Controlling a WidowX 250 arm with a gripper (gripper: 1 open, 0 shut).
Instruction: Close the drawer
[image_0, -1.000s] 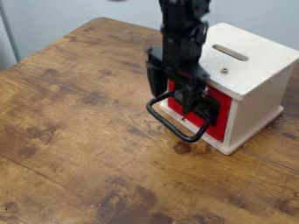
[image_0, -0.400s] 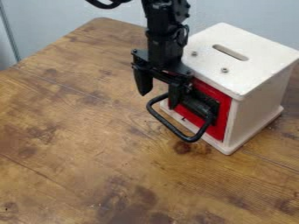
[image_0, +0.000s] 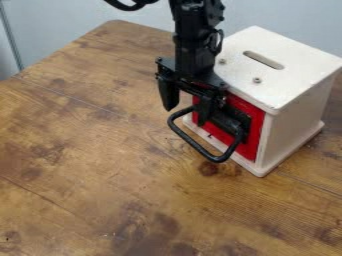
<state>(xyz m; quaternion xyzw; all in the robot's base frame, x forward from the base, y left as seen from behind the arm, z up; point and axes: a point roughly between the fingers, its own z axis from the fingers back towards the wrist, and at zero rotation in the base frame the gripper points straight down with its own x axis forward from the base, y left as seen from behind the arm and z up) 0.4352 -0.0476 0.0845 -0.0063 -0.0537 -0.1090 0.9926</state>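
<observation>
The drawer (image_0: 234, 122) has a red front and sits in a cream-white box (image_0: 274, 90) at the right of the table. Its large black loop handle (image_0: 201, 138) juts out toward the table's middle. The front looks about level with the box face. My black gripper (image_0: 185, 96) hangs just left of the box, above the handle's far end. Its fingers (image_0: 164, 92) point down and stand apart, open, with nothing between them.
The box's top carries a slot (image_0: 265, 60). The wooden table (image_0: 94, 170) stretches to the left and front. A small dark spot (image_0: 207, 169) lies on the wood near the box's front corner. A pale wall stands behind.
The gripper has lifted away from the drawer front and moved left and up, off the handle. In the last half second it shifted slightly right. The drawer has not visibly moved.
</observation>
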